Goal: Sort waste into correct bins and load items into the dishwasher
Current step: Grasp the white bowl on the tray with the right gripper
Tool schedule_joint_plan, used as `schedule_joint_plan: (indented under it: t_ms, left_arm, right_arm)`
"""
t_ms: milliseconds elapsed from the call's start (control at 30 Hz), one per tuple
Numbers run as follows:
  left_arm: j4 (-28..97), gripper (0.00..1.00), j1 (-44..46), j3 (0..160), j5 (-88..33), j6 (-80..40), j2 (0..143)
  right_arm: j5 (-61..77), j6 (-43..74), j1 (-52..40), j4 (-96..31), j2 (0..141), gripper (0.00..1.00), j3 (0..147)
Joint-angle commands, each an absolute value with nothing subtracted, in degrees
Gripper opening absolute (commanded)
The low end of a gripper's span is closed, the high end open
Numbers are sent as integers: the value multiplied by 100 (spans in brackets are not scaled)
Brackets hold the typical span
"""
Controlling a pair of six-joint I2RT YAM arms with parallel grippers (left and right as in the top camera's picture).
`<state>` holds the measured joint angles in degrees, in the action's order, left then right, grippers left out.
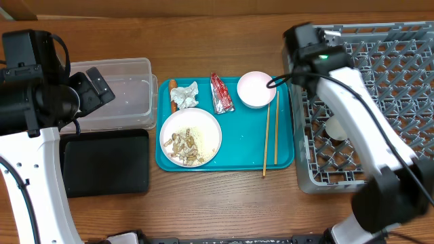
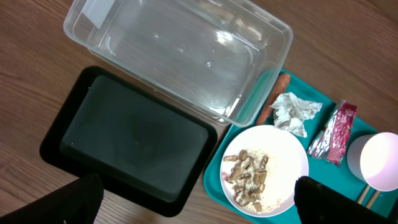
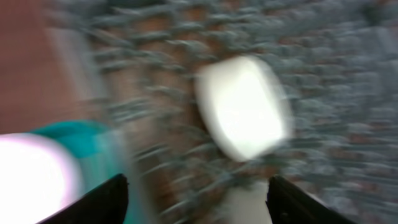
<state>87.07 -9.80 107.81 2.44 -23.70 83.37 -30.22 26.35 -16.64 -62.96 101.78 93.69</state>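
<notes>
Waste sits on the teal tray point(image 1: 285, 154): napkin point(image 1: 187, 95), red wrapper point(image 1: 221, 93), orange piece point(image 1: 172, 86), and scraps on the plate point(image 1: 190, 137). The clear tub point(image 1: 129, 95) and black bin point(image 1: 105, 163) stand alongside, judged to be placed within the left arm's reach. The rack point(image 1: 380, 102) holds two white dishes point(image 1: 337, 129). The bowl point(image 1: 255, 89) and chopsticks point(image 1: 270, 132) are not yet loaded. The left claw point(image 2: 199, 205) hangs over the bins, wide and empty. The right claw point(image 3: 199, 200) is over the rack; though blurred, it looks wide and empty.
</notes>
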Motion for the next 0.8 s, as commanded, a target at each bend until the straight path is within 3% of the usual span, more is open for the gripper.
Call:
schedule_joint_plan:
  t_ms: [0,133,767]
  left_arm:
    - [8700,100,-1007,10783,318,-2425,8326]
    - [8698,100,-1007,10783,318,-2425,8326]
    - [8698,100,-1007,10783,318,-2425,8326]
  right_arm:
    - [-106,2794,-1708,-6110,9800,64,9535]
    - [357,3863,-1763,-5977,9918,54,9323]
    - [115,6366,-2276,-5256,11585,49,8882]
